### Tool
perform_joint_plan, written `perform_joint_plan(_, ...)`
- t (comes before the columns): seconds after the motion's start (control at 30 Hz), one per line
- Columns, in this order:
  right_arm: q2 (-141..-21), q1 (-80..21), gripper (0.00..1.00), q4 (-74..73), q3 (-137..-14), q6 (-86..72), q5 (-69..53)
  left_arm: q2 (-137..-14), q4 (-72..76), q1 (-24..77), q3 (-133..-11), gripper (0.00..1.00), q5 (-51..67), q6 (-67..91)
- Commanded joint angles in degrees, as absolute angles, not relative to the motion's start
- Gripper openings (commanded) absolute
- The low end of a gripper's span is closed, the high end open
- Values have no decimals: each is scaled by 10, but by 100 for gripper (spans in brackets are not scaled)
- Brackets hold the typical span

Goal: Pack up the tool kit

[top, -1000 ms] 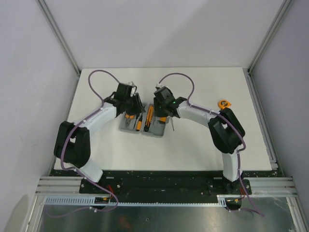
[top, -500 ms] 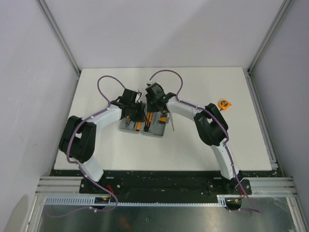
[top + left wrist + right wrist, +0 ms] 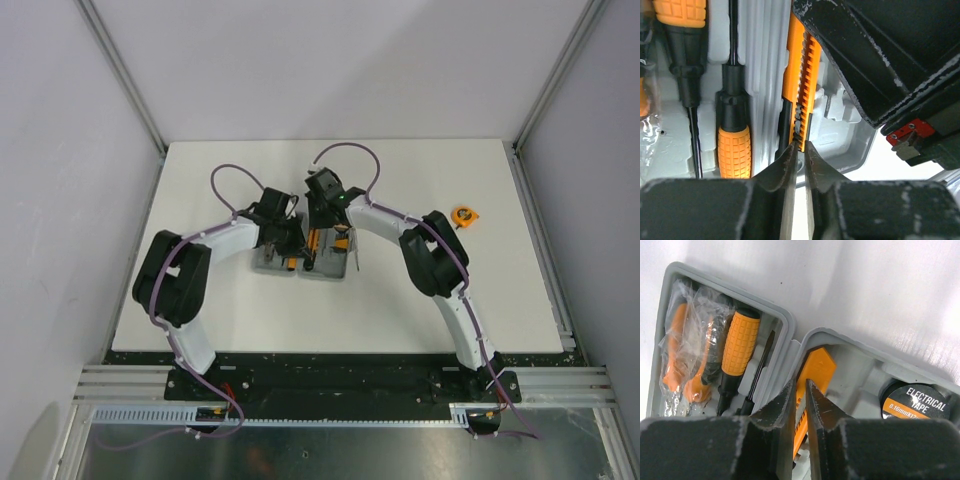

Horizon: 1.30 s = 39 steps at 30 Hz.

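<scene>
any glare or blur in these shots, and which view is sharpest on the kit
Left wrist: knife sharp, left end effector soft up close, table patch blown out. Right wrist: sharpest, electrical tape label readable, plastic bag glints. Top external: evenly lit, but the case is tiny.

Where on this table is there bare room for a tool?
Bare table: the far strip behind the case, the near strip before the arm bases. Crowded: the middle, where left claw and right claw meet over the case.
</scene>
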<state>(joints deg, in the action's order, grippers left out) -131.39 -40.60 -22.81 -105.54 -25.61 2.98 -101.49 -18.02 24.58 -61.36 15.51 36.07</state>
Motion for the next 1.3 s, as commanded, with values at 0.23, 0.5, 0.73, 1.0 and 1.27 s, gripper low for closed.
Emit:
perform_joint_plan(0.23, -1326, -400, 15, -218, -996, -286, 14, -1073, -253, 252, -596, 8, 111, 351)
perform_joint_plan(0.5, -1322, -391, 15, -190, -941, -335, -15, -1104, -282, 268, -603, 6, 77, 343)
perform_joint_plan(0.73, -1317, -381, 15, -149, -890, -374, -49, -1144, -303, 302, -603, 4, 25, 341)
perform_joint_plan(1.0, -1334, -367, 15, -129, -874, -405, -105, -1170, -306, 328, -597, 3, -33, 345)
perform_joint_plan(1.27, -1338, -363, 15, -145, -873, -406, -119, -1214, -308, 357, -591, 3, -47, 360)
